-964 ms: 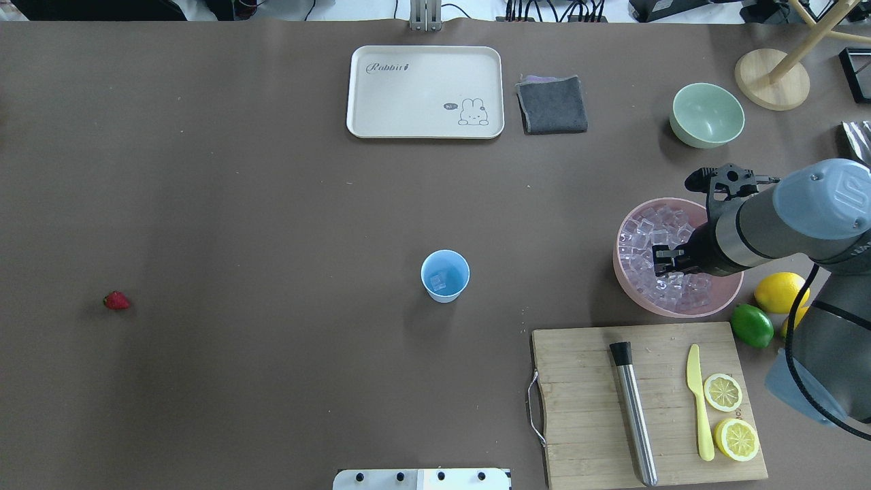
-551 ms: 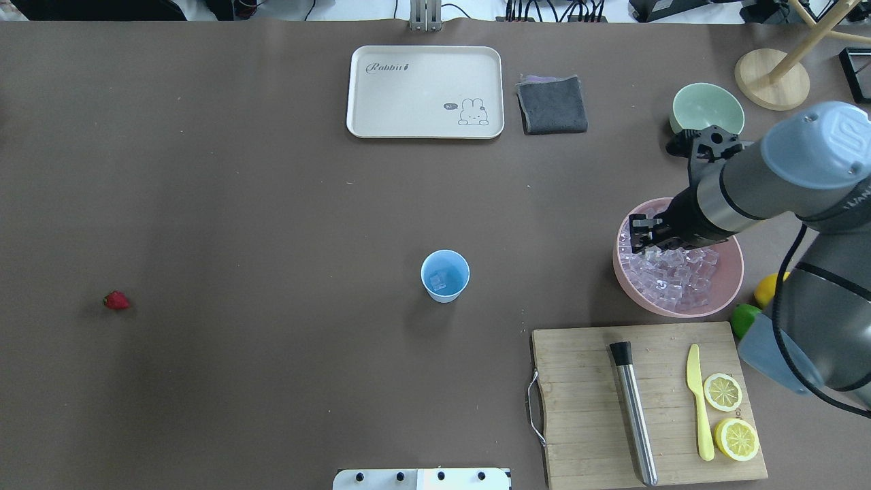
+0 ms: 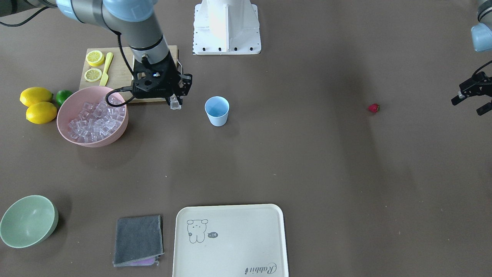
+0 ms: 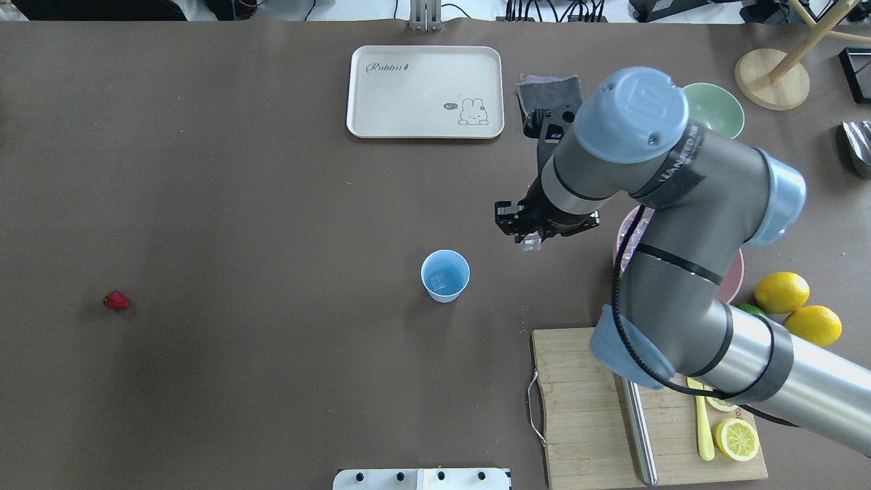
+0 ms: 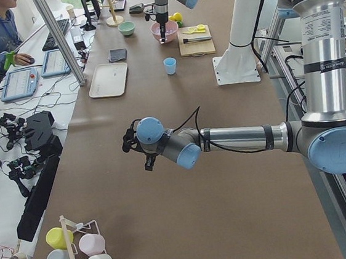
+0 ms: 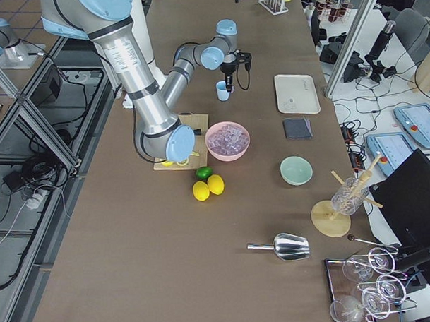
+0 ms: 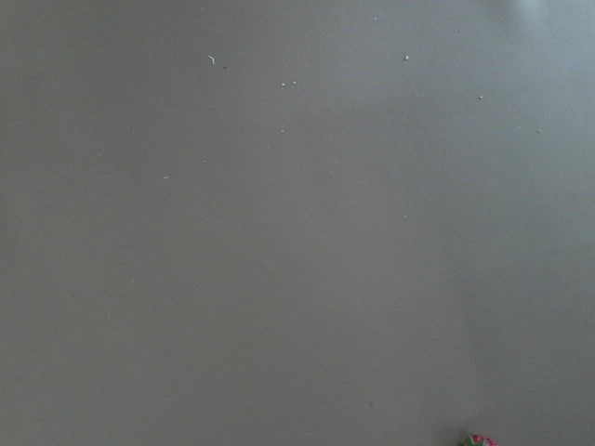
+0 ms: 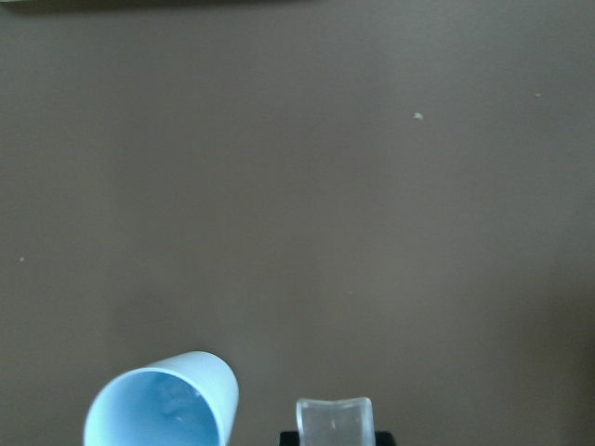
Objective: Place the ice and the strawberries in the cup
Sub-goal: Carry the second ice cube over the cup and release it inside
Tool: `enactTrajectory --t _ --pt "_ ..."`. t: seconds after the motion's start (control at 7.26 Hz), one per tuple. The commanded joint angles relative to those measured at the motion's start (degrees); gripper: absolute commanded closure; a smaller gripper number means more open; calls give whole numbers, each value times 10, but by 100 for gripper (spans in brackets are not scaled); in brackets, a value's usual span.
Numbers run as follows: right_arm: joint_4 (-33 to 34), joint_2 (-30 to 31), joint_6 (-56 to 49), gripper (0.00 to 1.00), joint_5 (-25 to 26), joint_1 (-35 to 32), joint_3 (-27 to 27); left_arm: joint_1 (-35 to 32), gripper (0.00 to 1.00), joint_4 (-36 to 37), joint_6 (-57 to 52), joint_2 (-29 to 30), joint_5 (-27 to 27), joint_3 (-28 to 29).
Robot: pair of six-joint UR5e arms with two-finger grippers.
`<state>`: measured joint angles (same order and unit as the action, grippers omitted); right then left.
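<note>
The light-blue cup (image 4: 445, 275) stands upright mid-table with an ice cube (image 4: 440, 280) inside; it also shows in the front view (image 3: 217, 110) and the right wrist view (image 8: 163, 409). My right gripper (image 4: 532, 239) is shut on a clear ice cube (image 8: 333, 423) and holds it above the table, right of the cup, between it and the pink bowl (image 3: 67, 111) of ice (image 3: 96, 121). The strawberry (image 4: 116, 300) lies far left on the table. My left gripper (image 3: 469, 106) hovers open and empty beyond the strawberry (image 3: 373, 108), outside the overhead view.
A cream tray (image 4: 425, 92), grey cloth (image 3: 138, 239) and pale green bowl (image 3: 27, 220) sit on the far side. A cutting board (image 4: 578, 401) holds a metal muddler, a yellow knife and lemon halves. Two lemons (image 4: 782, 291) and a lime lie by the pink bowl.
My right gripper has risen out of the pink bowl with an ice cube and moved left toward the cup. The cup and strawberry have not moved.
</note>
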<state>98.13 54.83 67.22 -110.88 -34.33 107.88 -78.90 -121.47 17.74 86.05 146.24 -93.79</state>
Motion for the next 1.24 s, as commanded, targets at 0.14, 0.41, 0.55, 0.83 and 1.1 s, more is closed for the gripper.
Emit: enactTrajectory --t 0.14,0.41,0.55,0.83,1.1 --pt "0 -120 83 100 57 45 -123 1 2 0 2 -1 1 -1" --pt "0 -124 86 100 59 51 -127 1 2 0 3 -2 2 0" --pt "0 -122 86 100 59 52 -125 1 2 0 3 -3 2 0" --pt "0 -111 85 100 58 52 -123 1 2 0 3 -3 2 0" --pt "0 -98 86 53 55 54 -107 1 2 0 3 -1 2 -1"
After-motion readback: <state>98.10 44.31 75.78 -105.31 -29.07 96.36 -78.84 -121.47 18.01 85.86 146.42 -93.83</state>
